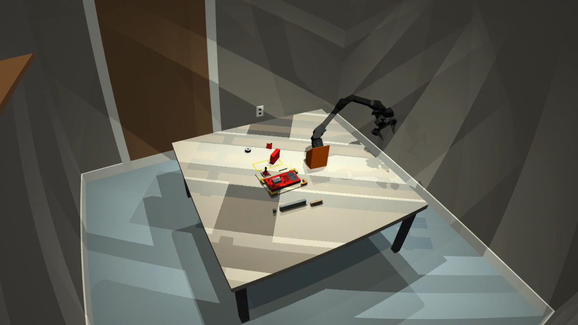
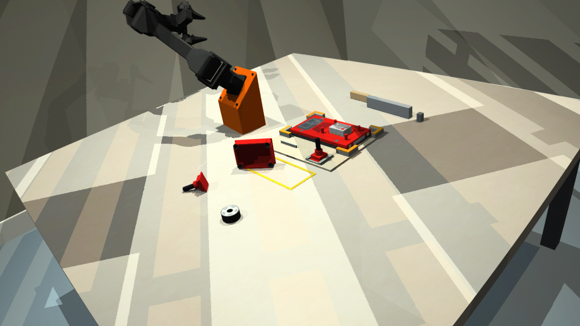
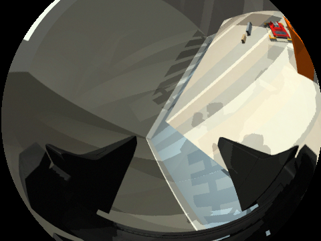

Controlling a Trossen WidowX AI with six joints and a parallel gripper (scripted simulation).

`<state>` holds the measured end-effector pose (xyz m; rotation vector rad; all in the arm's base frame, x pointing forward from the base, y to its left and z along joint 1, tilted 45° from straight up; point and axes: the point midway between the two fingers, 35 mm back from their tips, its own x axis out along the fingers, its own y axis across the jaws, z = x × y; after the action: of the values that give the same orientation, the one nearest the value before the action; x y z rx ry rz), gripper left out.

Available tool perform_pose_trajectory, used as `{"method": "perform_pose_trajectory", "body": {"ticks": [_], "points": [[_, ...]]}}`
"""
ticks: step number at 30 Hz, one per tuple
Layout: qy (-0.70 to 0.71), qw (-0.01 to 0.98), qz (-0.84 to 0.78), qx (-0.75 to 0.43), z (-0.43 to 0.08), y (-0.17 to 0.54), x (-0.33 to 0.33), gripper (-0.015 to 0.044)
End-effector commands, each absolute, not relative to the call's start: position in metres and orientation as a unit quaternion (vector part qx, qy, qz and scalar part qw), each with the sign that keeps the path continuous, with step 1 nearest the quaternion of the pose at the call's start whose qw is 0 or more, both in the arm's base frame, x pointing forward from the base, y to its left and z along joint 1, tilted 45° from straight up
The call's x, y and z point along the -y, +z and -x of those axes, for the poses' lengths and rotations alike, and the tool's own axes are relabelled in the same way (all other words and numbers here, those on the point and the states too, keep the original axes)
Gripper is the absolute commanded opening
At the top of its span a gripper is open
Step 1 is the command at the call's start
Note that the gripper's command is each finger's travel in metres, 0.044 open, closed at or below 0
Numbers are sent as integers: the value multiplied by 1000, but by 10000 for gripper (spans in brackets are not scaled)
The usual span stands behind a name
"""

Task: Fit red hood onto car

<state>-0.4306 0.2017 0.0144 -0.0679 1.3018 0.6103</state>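
The red hood [image 1: 275,156] [image 2: 253,141] stands on one side edge on the table, its hollow side with the corner bosses facing the exterior camera. The red chassis [image 1: 289,180] [image 2: 305,131] [image 3: 279,31] sits between the orange-and-grey corner brackets of the jig [image 2: 346,150]. The grey engine block [image 1: 276,179] [image 2: 340,129] is on its deck, with short red pegs around it. My gripper [image 1: 388,135] [image 2: 205,28] [image 3: 178,141] is wide open and empty, raised beyond the table's edge, far from the hood and on the other side of the arm's base.
The orange base block [image 1: 317,158] [image 2: 243,115] stands near the hood. A red piece with a black post [image 2: 318,154] stands beside the chassis; another [image 2: 202,182] lies near a wheel [image 2: 230,214]. A grey bar [image 1: 292,205], tan block [image 1: 316,202] and small grey cube [image 1: 274,210] lie beyond the jig.
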Motion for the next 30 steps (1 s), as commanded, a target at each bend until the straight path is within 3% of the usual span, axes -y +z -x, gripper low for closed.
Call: {"method": "perform_pose_trajectory", "body": {"ticks": [1,17,30], "points": [[279,752,30,-596,430,15,-203,414],[174,789,-87,-583,329,27,-317,0],[54,815,-182,-548,204,38,-383,0]]}}
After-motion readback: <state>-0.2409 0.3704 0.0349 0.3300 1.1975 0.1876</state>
